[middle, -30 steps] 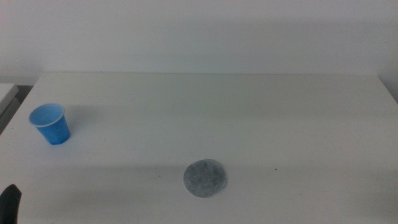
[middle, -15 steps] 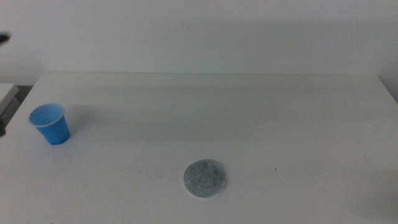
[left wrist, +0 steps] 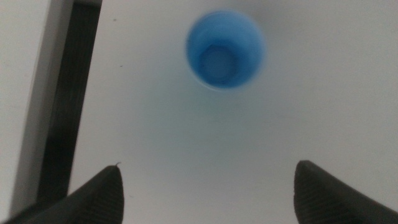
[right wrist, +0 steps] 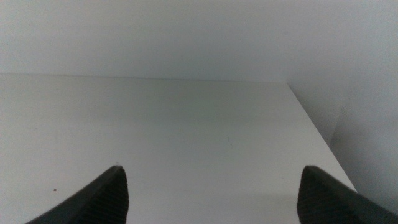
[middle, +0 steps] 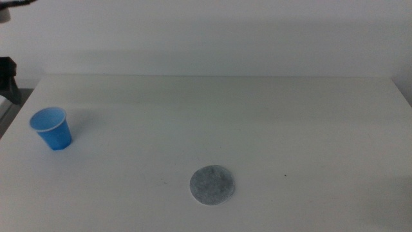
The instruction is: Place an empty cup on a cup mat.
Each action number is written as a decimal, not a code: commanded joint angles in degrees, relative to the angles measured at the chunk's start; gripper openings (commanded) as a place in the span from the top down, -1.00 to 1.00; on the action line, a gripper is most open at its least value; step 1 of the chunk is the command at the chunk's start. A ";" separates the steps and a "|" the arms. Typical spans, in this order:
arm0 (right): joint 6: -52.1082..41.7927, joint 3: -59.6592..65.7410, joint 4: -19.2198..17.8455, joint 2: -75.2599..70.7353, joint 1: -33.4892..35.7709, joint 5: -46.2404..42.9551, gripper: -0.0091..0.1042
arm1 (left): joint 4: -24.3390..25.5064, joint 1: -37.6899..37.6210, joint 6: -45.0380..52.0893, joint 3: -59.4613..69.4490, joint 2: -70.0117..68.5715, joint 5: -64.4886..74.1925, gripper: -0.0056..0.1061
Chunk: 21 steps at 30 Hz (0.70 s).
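Middle view overlooks table, left wrist straight down over cup

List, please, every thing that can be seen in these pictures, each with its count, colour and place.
cup: one, bright blue with a pale rim, upright and empty, near the table's left edge in the middle view, apart from the mat.
cup mat: one, speckled grey disc, flat on the table, front centre, nothing on it.
table: one, white, under both things.
left pincer: one, dark jaws wide open, above the table with the cup ahead of it, holding nothing.
right pincer: one, dark jaws open, pointing nearly level across a bare part of the table toward its far side, waiting, out of the middle view.
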 commanded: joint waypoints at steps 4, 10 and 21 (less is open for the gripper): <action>-0.23 0.19 -0.31 -0.28 0.12 -0.38 -0.80 | 0.18 1.64 4.98 -6.63 11.07 -0.11 -0.78; -0.23 0.19 -0.31 -0.28 0.12 -0.38 -0.80 | -0.18 1.88 7.42 -8.35 19.59 -7.17 -0.78; -0.23 0.19 -0.31 -0.28 0.12 -0.38 -0.80 | -2.55 1.88 7.60 -8.48 26.81 -12.74 -0.57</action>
